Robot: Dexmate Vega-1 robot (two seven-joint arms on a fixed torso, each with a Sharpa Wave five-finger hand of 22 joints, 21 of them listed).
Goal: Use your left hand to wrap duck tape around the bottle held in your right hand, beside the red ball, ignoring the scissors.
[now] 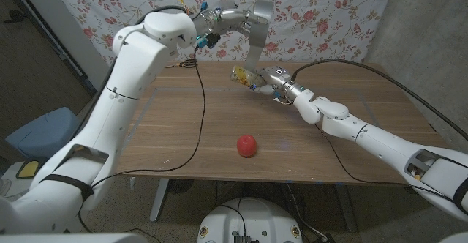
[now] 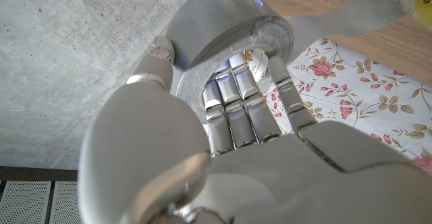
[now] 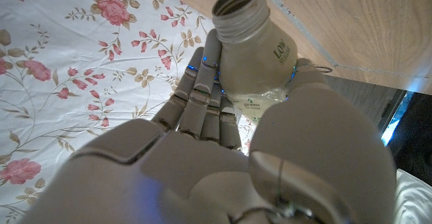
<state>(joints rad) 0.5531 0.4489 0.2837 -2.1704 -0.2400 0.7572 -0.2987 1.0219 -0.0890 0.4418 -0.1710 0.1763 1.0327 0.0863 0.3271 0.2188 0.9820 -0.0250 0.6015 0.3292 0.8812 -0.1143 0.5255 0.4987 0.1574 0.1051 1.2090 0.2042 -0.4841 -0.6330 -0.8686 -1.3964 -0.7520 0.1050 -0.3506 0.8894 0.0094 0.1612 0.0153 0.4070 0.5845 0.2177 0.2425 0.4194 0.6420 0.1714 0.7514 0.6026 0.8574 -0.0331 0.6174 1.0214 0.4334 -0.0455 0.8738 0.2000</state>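
Near the top middle of the head view, the left hand [image 1: 257, 15] is raised well above the far side of the wooden counter [image 1: 183, 126], holding a grey roll of duck tape [image 1: 259, 12] with its fingers [image 2: 233, 109] hooked through the core, as the left wrist view shows. A strip of tape [image 1: 253, 53] runs down from the roll towards the bottle. Just below and to the right, the right hand [image 1: 272, 78] grips a small clear plastic bottle [image 1: 245, 75], uncapped, with a printed label; it is held off the counter, tilted, its open threaded neck [image 3: 241, 8] pointing away from the palm. Nearer the front edge, well apart from both hands, lies the red ball [image 1: 246, 145].

The bottle looks light and thin-walled, so it probably dents under a hard squeeze and may twist in the grip when the tape pulls; its smooth surface seems slippery. The body near the label is the place to hold, leaving a bare band for tape. The roll is stiff; the core is the sensible grip, and the tape should stay taut so it does not fold on itself.
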